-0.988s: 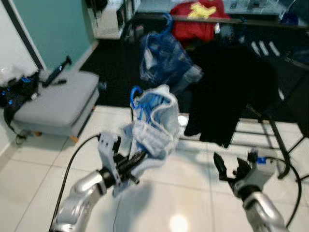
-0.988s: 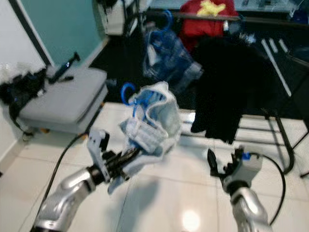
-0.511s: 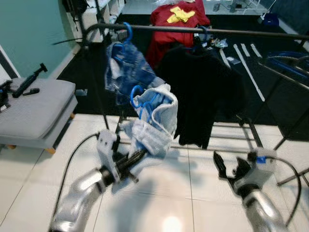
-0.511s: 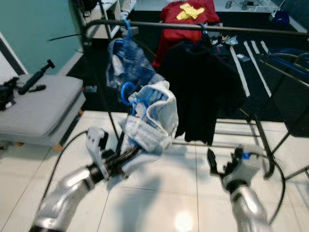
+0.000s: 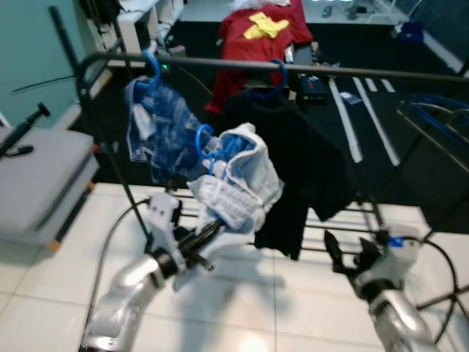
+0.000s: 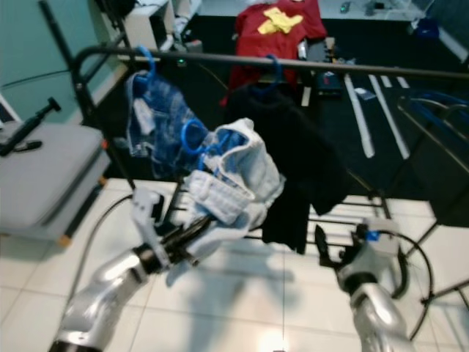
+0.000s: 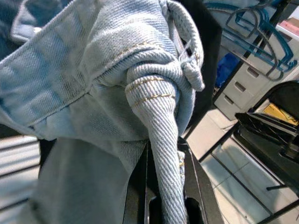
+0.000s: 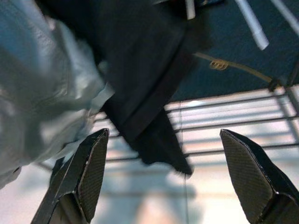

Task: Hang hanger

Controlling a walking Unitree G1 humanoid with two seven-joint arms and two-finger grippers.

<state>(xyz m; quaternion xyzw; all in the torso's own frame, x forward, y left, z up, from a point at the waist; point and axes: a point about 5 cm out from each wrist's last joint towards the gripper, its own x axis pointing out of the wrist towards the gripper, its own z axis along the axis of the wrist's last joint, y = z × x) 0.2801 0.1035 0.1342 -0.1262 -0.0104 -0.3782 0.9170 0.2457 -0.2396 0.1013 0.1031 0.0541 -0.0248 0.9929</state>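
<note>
- Clothes rail (image 5: 352, 71): a dark horizontal bar running across the scene from the robot's left to its right, above and beyond both grippers. Its long axis is crosswise to the robot's line of approach.
- Black garment (image 5: 293, 165): hangs from the rail on a blue hanger, just to the right of the carried load.
- Dark blue patterned garment (image 5: 155, 136): hangs from the rail near its left end, on its own blue hook.
- Pale denim garment (image 5: 238, 183): bunched on a blue hanger (image 5: 209, 145) and held up in front of the rail, between the two hung garments. The hanger's hook points upward but sits below the bar, not yet over it.
- Left gripper (image 5: 199, 242): closed on a twisted fold of the pale denim garment, seen clamped between the fingers in the left wrist view. It is the nearer arm; the rail lies up and forward from it, so the coming move is judged to be a lift and reach.
- Right gripper (image 5: 350, 258): fingers spread wide, holding nothing, low beside the black garment's hem.
</note>
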